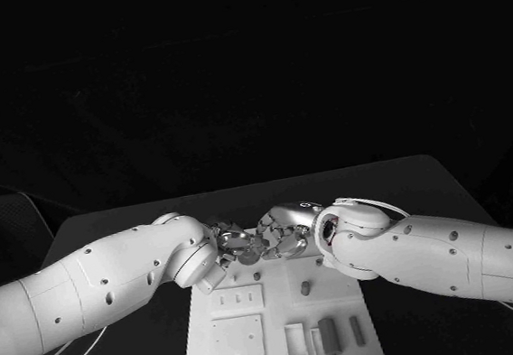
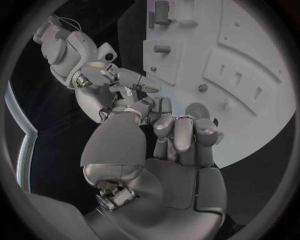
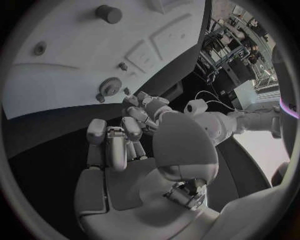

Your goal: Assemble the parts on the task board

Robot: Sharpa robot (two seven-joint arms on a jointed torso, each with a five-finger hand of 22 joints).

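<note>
the white rectangular task board (image 1: 272, 340) sits mid-table, and most of the job looks undone to me. a few small grey block parts (image 1: 323, 333) are lined up near its near end, and a short grey peg (image 1: 306, 288) stands upright further up. a small toothed gear (image 3: 110, 88) lies near the board's far edge, just by the fingertips. both hands meet over that far end, almost touching. the left robot hand (image 1: 233, 245) has its fingers curled in, and the right robot hand (image 1: 286, 231) is curled too. can't tell if either actually holds a part. all on the black table (image 1: 106, 229).
</note>
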